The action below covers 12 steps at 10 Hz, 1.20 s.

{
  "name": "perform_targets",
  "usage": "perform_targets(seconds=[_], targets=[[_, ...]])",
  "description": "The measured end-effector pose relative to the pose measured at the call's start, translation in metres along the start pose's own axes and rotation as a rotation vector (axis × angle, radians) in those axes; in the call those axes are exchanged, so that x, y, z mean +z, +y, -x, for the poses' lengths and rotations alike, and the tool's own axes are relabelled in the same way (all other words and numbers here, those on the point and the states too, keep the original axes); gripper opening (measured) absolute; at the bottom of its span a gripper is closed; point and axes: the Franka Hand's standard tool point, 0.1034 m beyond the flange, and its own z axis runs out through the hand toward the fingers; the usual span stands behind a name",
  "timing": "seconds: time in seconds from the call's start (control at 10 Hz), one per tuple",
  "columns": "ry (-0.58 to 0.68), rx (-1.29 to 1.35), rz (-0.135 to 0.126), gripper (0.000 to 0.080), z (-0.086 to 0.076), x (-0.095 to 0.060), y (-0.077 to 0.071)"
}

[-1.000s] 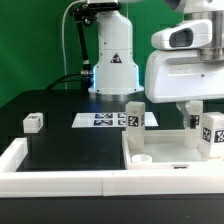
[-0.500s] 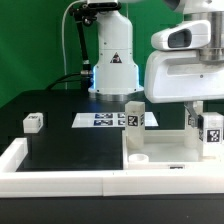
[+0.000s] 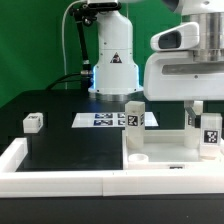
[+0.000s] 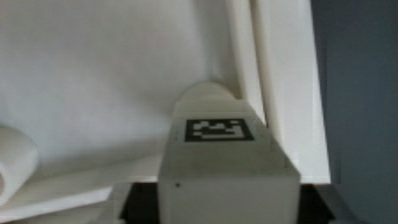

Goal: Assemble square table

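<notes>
The gripper [image 3: 204, 115] was closed on one white leg [image 3: 210, 136], holding it upright at the right edge of the exterior view. The leg's tag faced the camera and its lower end sat low over the near right corner of the slab [image 3: 175, 158]. The slab lay in the lower right of that view on the black surface [image 3: 70, 150], tucked against the border wall [image 3: 60, 180].

A second leg [image 3: 134, 114] stood upright at the slab's far corner toward the exterior view's left. A round socket [image 3: 141, 157] showed open at the near corner on the same side. A third, loose leg [image 3: 33, 122] lay well apart at the exterior view's left, beyond the marker board [image 3: 100, 120].

In the wrist view the held leg [image 4: 217, 150] pointed into the angle where the slab's raised rim [image 4: 249, 60] met its floor. The corner hole itself was hidden behind the leg.

The step in hand looked like seating this leg in that corner. To do it well:
- The leg should stay plumb and its axis should line up over the hole before any downward push. The rim was just beside it and could deflect a tilted leg.
- Descent should be slow.
- If the joint is threaded, it would want light pressure with rotation rather than force.
- The grip should stay firm until the leg stands by itself.

Whether the leg already touched the slab could not be told.
</notes>
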Motion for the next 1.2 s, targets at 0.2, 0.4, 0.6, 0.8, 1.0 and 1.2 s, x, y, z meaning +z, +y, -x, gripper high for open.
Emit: perform_targets(seconds=[0.2,0.4,0.6,0.8,1.0,1.2], targets=[[0.032,0.256,-0.027,0.0291,-0.0027,0.0006,-0.0027],[0.052,0.468,-0.067,0.0291,-0.0059,0.0008,-0.0012],[0.037,0.652,-0.082,0.0291,-0.0071,0.0007,0.0004],[0.027,0.756,-0.083,0.0372,-0.0071,0.0008,0.0002],[0.028,0.715,-0.08,0.0507,-0.0071,0.0008,0.0003],[0.027,0.57,-0.076,0.064,-0.0073,-0.0007,-0.0017]])
